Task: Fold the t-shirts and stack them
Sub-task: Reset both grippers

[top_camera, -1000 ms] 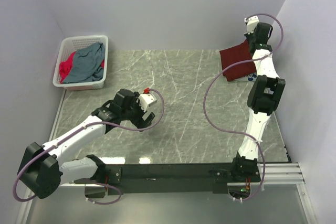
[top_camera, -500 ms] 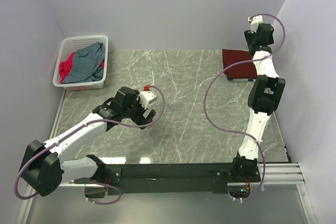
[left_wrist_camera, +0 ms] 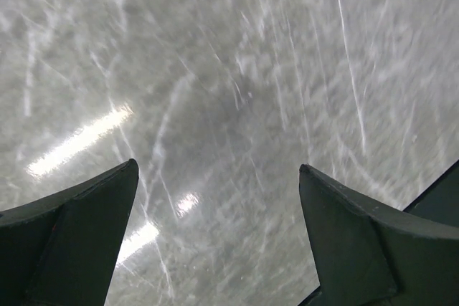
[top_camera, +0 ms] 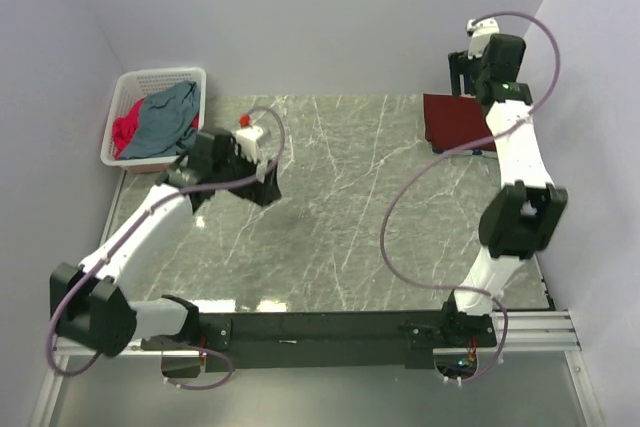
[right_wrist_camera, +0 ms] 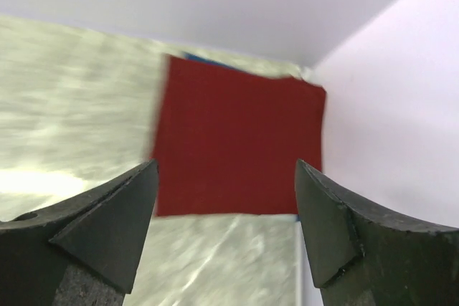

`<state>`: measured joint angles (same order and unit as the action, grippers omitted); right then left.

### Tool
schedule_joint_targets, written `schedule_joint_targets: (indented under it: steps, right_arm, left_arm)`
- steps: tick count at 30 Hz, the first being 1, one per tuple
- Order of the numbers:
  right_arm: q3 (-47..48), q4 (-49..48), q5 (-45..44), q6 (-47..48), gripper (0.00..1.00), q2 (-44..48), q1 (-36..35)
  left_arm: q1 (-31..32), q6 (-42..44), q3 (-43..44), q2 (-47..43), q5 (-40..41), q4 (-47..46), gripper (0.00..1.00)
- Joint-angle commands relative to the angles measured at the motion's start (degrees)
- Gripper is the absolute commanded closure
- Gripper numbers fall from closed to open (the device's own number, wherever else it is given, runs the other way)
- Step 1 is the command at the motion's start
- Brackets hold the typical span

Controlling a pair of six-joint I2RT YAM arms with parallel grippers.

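Observation:
A folded dark-red t-shirt (top_camera: 455, 122) (right_wrist_camera: 237, 141) lies flat in the table's far right corner, with a thin blue edge (right_wrist_camera: 201, 58) showing from under it. My right gripper (top_camera: 458, 71) (right_wrist_camera: 226, 164) hangs open above its near side and holds nothing. A grey-blue t-shirt (top_camera: 165, 117) and a bright-pink t-shirt (top_camera: 124, 133) lie crumpled in the white basket (top_camera: 160, 75) at the far left. My left gripper (top_camera: 268, 185) (left_wrist_camera: 217, 166) is open over bare marble, right of the basket, with nothing between its fingers.
The marble table (top_camera: 340, 207) is closed in by walls at the back and on both sides. The right wall (right_wrist_camera: 387, 105) stands close beside the dark-red t-shirt. A black rail (top_camera: 330, 327) with both arm bases runs along the near edge.
My right gripper has opened and let go of the dark-red t-shirt, which now lies flat, and has risen back. My left arm has swung left and farther back, toward the basket.

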<state>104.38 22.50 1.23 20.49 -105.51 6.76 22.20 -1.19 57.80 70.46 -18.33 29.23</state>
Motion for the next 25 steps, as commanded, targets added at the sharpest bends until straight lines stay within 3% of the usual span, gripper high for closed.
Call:
schedule_joint_targets:
  steps: [1,3,8,16,20,25]
  right_arm:
    - [-2.8,7.4,6.2,-6.8,0.17,13.3,-1.1]
    - [-7.0,9.7,8.5,-9.8,0.15,17.5,-1.2]
    - [-20.0,13.7,16.0,-12.6,0.13,30.3,-1.9]
    - [-46.5,10.8,19.5,-15.1,0.13,50.8,-2.9]
    - [-56.3,9.8,19.2,-17.1,0.13,54.7,-3.4]
    - [-58.3,7.6,19.0,-17.4,0.12,54.9,-3.9]
  left_arm:
    - [-5.6,-5.7,7.7,5.0,-6.7,6.4,0.01]
    - [-7.8,-7.1,9.0,6.5,-6.8,6.8,0.0]
    - [-8.7,-5.3,11.3,9.3,2.4,9.8,0.01]
    - [-9.4,-0.3,-0.6,4.9,5.7,5.0,0.01]
    - [-9.5,0.6,-3.6,1.8,6.5,4.3,0.01]
    - [-9.5,3.2,-6.3,-2.1,7.6,3.9,0.0]
